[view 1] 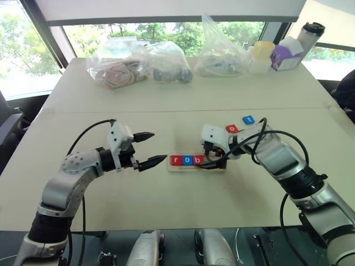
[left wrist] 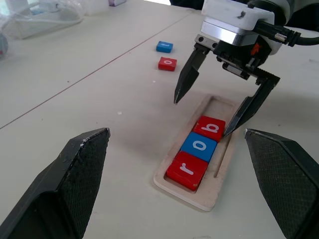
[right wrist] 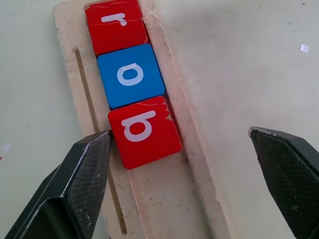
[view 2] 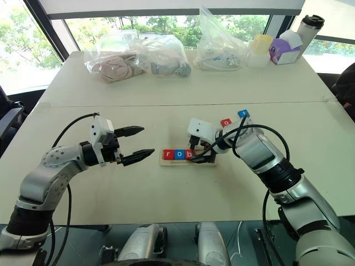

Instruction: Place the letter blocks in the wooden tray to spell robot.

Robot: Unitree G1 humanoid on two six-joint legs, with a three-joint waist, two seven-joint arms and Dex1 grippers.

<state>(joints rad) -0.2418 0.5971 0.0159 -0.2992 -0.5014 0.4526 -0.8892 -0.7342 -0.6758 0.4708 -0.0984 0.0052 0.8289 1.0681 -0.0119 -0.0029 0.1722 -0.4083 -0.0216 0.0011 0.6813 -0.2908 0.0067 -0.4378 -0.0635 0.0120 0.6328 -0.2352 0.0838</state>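
The wooden tray (view 1: 217, 168) lies at the table's middle. Its left part holds a red r block (view 1: 176, 160), a blue o block (view 1: 187, 160) and a red b block (right wrist: 144, 132); the b sits slightly askew. My right gripper (view 1: 209, 157) hangs open just above the tray, angled down, with one fingertip (right wrist: 102, 144) close beside the b and nothing held between the fingers. A loose red o block (view 1: 232, 128) and a blue t block (view 1: 248, 119) lie on the table behind my right arm. My left gripper (view 1: 150, 149) is open and empty, level, left of the tray.
Several clear plastic bags (view 1: 138, 66) of items line the far side of the table. A yellow cup (view 1: 262, 54), a purple box (view 1: 285, 56) and a tumbler (view 1: 309, 34) stand at the far right. A seam (view 1: 111, 112) crosses the table behind the arms.
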